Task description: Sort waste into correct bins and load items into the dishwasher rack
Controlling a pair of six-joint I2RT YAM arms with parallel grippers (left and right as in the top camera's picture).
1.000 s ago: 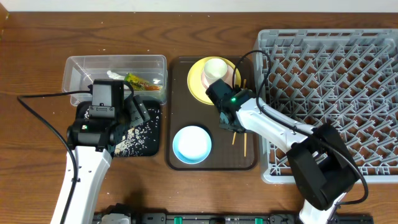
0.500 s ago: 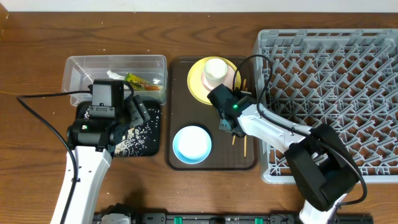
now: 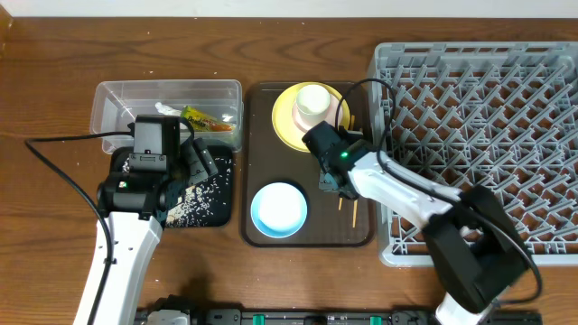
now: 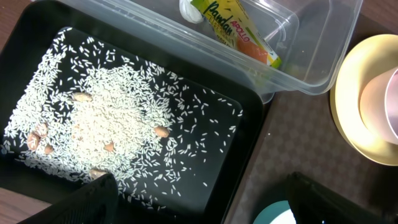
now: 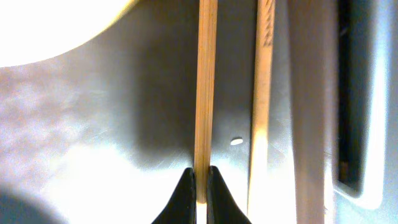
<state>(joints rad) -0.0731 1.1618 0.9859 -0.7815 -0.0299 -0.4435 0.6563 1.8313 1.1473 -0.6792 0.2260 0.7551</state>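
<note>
Now right pincer (image 5: 200, 182) slightly lower on tray (image 3: 321, 226), tight around one chopstick (image 5: 206, 81).

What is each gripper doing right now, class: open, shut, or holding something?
Left gripper: open, holding nothing, above the black tray.
Right gripper: closed on one wooden chopstick.

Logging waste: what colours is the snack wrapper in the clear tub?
Snack wrapper: green, yellow, orange; clearest in left wrist view.

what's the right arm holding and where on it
One chopstick, pinched between the right gripper's shut jaws close to its near end. The second chopstick lies free beside it on the tray.
</note>
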